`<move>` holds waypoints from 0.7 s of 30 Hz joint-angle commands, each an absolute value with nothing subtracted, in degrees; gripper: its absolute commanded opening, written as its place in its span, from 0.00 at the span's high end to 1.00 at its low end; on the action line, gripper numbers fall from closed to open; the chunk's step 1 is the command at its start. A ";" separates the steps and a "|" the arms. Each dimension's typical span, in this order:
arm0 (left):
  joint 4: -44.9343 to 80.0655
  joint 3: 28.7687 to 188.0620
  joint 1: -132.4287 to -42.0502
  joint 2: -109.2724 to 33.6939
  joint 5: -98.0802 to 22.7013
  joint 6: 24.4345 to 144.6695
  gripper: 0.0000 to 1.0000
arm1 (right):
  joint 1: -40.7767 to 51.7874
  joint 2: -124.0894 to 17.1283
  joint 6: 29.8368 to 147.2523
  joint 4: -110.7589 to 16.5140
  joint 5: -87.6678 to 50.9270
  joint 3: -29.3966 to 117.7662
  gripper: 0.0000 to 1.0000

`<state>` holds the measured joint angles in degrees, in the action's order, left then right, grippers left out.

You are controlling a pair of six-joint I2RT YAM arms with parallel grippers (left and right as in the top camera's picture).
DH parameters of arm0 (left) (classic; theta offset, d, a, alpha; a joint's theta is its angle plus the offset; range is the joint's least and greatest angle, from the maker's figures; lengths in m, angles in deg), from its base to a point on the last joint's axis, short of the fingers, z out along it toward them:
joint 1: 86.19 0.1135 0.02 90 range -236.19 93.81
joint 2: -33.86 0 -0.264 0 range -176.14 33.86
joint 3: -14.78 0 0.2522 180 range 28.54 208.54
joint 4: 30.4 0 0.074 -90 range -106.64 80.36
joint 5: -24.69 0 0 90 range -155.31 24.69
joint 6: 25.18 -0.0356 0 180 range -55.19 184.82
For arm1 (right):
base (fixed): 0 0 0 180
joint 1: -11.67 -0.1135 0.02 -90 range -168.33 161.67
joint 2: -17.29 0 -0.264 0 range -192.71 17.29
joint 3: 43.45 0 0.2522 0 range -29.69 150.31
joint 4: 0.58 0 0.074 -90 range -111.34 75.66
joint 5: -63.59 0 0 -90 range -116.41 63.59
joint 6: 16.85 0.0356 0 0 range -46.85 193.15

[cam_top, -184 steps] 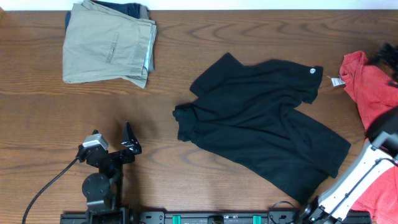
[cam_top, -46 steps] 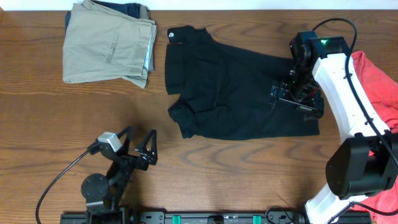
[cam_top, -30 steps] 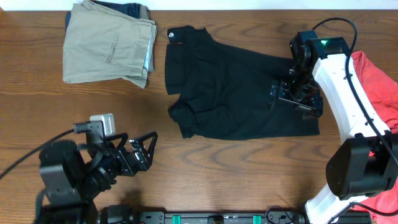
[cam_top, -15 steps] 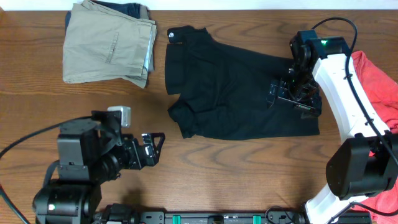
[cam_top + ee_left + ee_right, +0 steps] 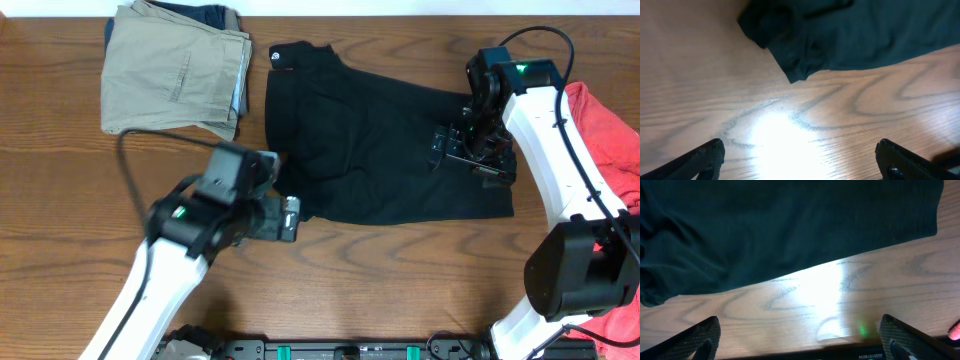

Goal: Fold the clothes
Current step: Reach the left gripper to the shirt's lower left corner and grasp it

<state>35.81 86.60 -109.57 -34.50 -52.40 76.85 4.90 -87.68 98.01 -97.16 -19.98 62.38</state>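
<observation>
Above the black garment [image 5: 370, 150], right gripper [image 5: 468, 162] spread wide; left gripper [image 5: 290, 215], equally wide, apparently beside it.

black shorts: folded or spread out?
Partly folded. The shorts lie flat as one long strip, seemingly halved leg over leg, not yet a compact stack. Their lower-left corner is bunched.

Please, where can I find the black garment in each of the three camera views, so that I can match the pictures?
Overhead: the black garment lies in the upper middle, spread left to right.
Left wrist: the garment fills the top, from the middle to the right edge.
Right wrist: the garment covers the upper half, nearly full width.
Shared landmark: its long edge against the bare wooden table.
</observation>
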 commanded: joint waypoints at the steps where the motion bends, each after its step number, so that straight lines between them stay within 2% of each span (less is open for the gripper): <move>1: 34.28 87.37 -109.96 -40.69 -50.26 82.49 0.02 | 4.10 -86.30 96.28 -97.45 -20.04 62.34 0.01; 12: 23.02 87.37 -109.94 -59.50 -49.49 82.51 0.02 | 4.10 -86.30 93.31 -97.58 -20.61 62.34 0.01; 21: 17.45 87.37 -106.77 -66.59 -49.45 82.49 0.02 | 4.10 -86.30 92.11 -97.95 -20.63 62.34 0.01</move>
<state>17.93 86.60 -108.23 -65.25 -49.34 81.77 4.90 -87.68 93.46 -97.84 -20.11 62.38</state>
